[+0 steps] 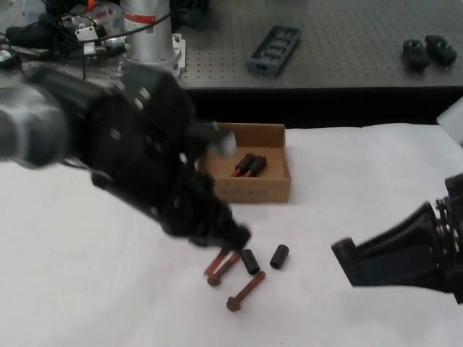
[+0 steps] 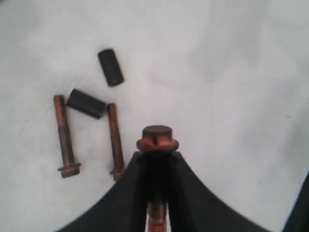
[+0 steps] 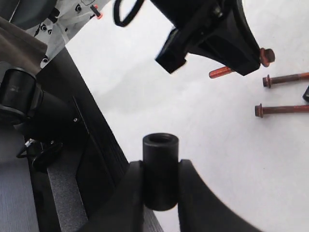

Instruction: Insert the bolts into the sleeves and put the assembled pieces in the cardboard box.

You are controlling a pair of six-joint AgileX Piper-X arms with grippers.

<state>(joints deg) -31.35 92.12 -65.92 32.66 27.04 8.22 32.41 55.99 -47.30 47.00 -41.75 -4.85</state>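
Fingers of left arm (image 2: 136,180) pinch copper bolt (image 2: 157,137) above desk (image 2: 231,72). Fingers of right arm (image 3: 193,189) pinch black sleeve (image 3: 160,150). Two bolts (image 2: 65,137), two sleeves (image 2: 111,67) lie near cardboard box (image 1: 249,191).

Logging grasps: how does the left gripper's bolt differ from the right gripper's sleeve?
The bolt in the left gripper is coppery, the sleeve in the right gripper black. The bolt ends in a flanged head; the sleeve ends in an open bore. Both are clamped, the bolt sticking out at both ends.

Bright, diffuse light; loose bolts (image 2: 65,135) cast faint, soft shadows.
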